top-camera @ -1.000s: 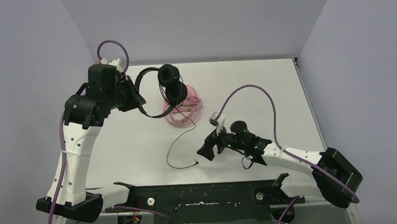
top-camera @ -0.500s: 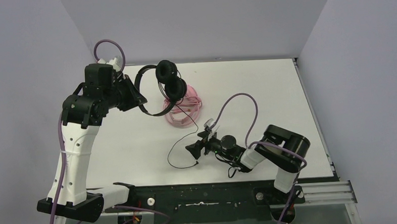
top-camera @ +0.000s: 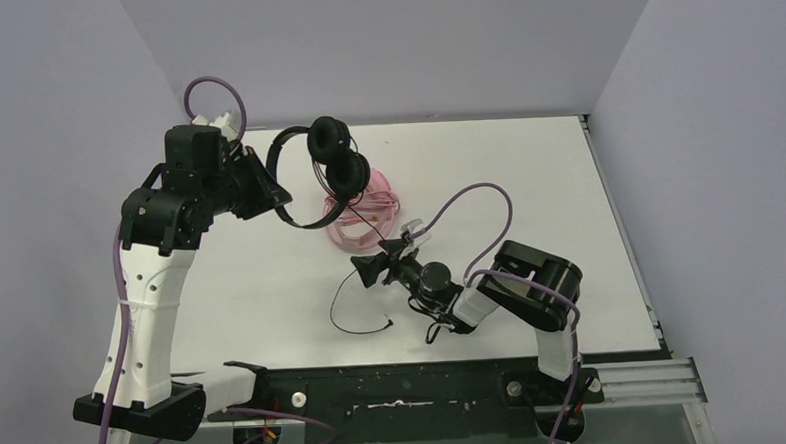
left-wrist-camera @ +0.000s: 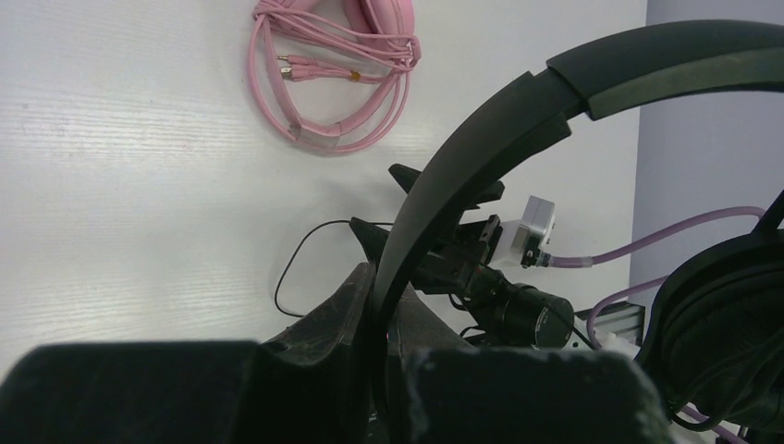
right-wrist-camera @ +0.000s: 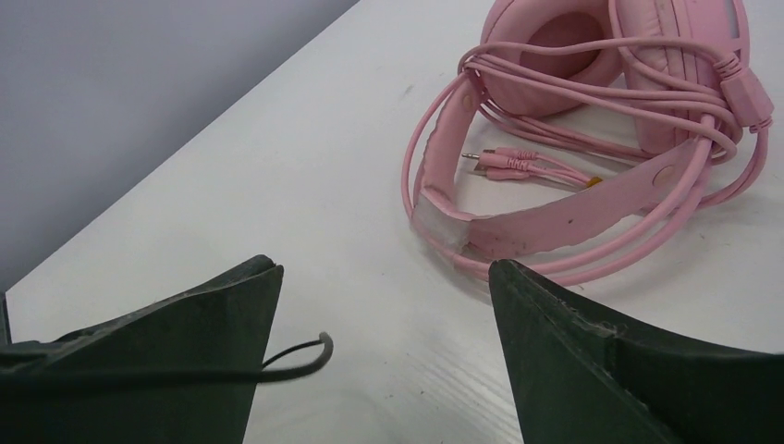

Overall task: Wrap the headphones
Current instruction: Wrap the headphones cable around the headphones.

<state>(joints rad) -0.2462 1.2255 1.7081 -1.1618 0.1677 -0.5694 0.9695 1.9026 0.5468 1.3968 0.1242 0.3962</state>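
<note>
Cable slack is what I am watching: the thin black cable (top-camera: 339,306) lies on the table (top-camera: 527,176) on the near side of the pink headphones (top-camera: 378,209). Its plug (top-camera: 389,325) is the nearest part to me. From the plug the cable loops off to the left, then runs away from me toward the pink headphones.

The right gripper (top-camera: 364,273) sits just short of the pink headphones, low over the table, with its jaws wide apart and nothing in them. In the right wrist view only a short curl of the cable (right-wrist-camera: 298,355) shows, hard against the finger on the left. The rest of the gap is bare table, with the pink headphones (right-wrist-camera: 555,227) lying beyond it. So the cable is off-centre in that gripper (right-wrist-camera: 384,268), toward one finger.

Farther off, above the far left side of the pink headphones, the left gripper (top-camera: 268,192) is clamped on the headband of the black headset (top-camera: 331,160). It holds the headset off the table, and the cable hangs down from the ear cups.

I judge the right arm to be the nearer and the only free one, and it needs a small sideways shift before closing.
</note>
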